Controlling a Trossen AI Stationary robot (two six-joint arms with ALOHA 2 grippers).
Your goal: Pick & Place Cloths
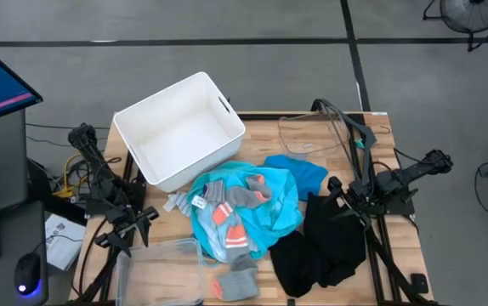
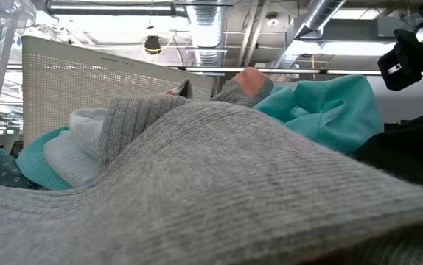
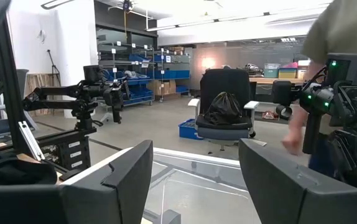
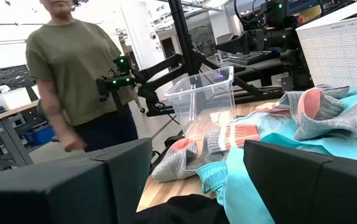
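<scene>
Turquoise shirt (image 1: 265, 208): you'll find it heaped at the table's centre, with grey-and-orange socks (image 1: 235, 212) lying on top of it.
Black clothes (image 1: 325, 246): spread at about 4 o'clock from the turquoise heap, touching its edge.
Blue cloth (image 1: 299, 170): at 2 o'clock from the heap, just beside it.
Loose grey sock (image 1: 237, 280): near the front edge, at 6 o'clock from the heap (it fills most of the low view).
White bin (image 1: 180, 132): at 10 o'clock from the heap, nothing visible inside.
Clear tubs: one (image 1: 159, 272) at 8 o'clock, another (image 1: 316, 136) at 1 o'clock.
Left gripper (image 3: 194, 180): over the table's left side, fingers spread apart, holding nothing.
Right gripper (image 4: 194, 180): your right arm sits at 3 o'clock over the black clothes, fingers parted and empty.
Person (image 4: 82, 74): standing beyond the table's front edge.
</scene>
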